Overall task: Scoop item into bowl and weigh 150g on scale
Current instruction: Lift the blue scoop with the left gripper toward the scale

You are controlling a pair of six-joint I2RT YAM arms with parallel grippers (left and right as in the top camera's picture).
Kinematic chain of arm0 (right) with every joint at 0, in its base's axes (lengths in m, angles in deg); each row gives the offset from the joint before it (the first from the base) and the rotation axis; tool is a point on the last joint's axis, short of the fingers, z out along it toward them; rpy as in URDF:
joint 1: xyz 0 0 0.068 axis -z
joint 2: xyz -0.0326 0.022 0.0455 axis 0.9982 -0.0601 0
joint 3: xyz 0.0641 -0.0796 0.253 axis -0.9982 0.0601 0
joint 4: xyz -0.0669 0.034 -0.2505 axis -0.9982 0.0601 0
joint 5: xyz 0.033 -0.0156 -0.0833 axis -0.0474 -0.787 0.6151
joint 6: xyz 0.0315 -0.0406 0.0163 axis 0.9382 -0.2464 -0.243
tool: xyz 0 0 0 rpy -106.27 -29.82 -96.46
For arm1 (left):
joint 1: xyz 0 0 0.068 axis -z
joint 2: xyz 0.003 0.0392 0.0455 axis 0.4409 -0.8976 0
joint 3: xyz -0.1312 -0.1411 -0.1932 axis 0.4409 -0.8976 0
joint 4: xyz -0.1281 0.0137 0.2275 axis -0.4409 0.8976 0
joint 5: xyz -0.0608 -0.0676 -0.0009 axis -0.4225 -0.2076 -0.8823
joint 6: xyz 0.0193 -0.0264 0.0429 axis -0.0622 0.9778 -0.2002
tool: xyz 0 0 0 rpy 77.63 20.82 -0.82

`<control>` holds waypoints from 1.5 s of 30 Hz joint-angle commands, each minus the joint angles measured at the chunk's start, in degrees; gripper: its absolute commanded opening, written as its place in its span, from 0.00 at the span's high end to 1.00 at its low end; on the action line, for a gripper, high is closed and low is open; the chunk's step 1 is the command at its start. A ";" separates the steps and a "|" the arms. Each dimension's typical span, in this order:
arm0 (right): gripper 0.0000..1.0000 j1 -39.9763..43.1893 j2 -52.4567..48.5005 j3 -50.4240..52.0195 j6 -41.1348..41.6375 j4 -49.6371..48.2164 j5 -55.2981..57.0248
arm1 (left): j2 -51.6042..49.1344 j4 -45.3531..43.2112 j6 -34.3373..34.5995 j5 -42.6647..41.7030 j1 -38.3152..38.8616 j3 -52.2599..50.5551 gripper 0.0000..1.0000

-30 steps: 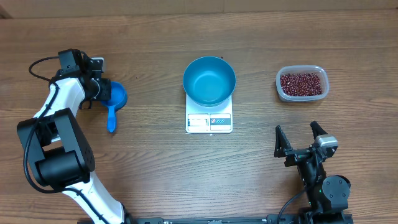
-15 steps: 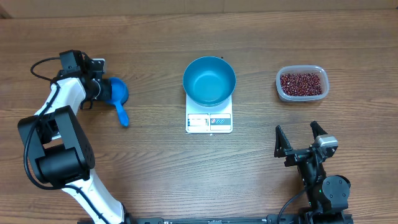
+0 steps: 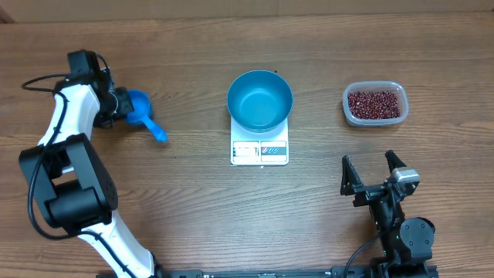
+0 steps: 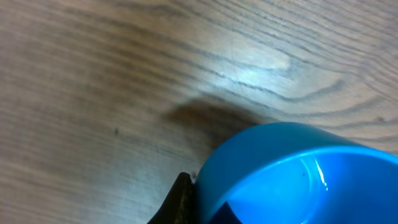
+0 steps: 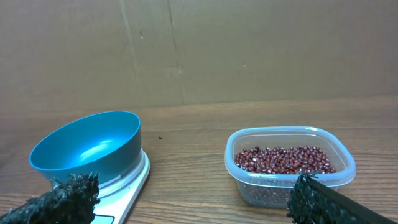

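1. While the left end effector [image 3: 120, 106] is clamped on the cup rim of the small blue plastic handled scoop [image 3: 142, 113] at the far left of the wooden tabletop [image 3: 185, 216], the step in hand looks like taking up the tool. Nothing is scooped yet.
2. The small dark red-brown beans [image 3: 375, 103] all lie in the clear rounded-rectangular plastic tub [image 3: 346, 108] at the far right, well apart from the scoop. Between them, the round deep blue bowl [image 3: 259, 100] sits empty on the small white square digital scale [image 3: 259, 151].
3. The right end effector [image 3: 373, 174] hangs near the front edge with its fingers spread apart, holding nothing.
4. By my judgement, the next move is to carry the scoop across, past the bowl, to the tub. The grip must be firm enough that the scoop does not twist, and the cup must then dip into the beans.
5. Several things are hard to make out:
   - The scale's display is too small to read.
   - The left wrist view shows only two dark fingertips [image 4: 180, 199] and part of the scoop's cup.
   - The exact hold and the handle are hidden in that view.
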 commanded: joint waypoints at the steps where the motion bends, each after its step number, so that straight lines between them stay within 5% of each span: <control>1: 0.00 -0.26 0.46 0.61 0.24 -0.20 0.35 | 7.67 3.87 10.67 -10.75 0.44 4.46 0.96; 6: 0.00 -0.26 0.44 0.61 0.24 -0.20 0.35 | 20.04 10.64 22.64 -20.33 0.46 4.72 0.96; 17: 0.00 -0.26 0.46 0.61 0.26 -0.22 0.31 | 30.47 20.98 28.50 -20.26 1.57 4.72 0.96; 36: 0.00 -0.26 0.44 -0.31 4.76 -0.55 -8.55 | 30.45 23.10 28.83 -20.26 1.60 4.59 0.96; 45: 0.00 -0.26 -7.65 -16.06 7.98 11.91 -15.17 | 30.40 22.23 28.83 -20.22 1.60 4.59 0.96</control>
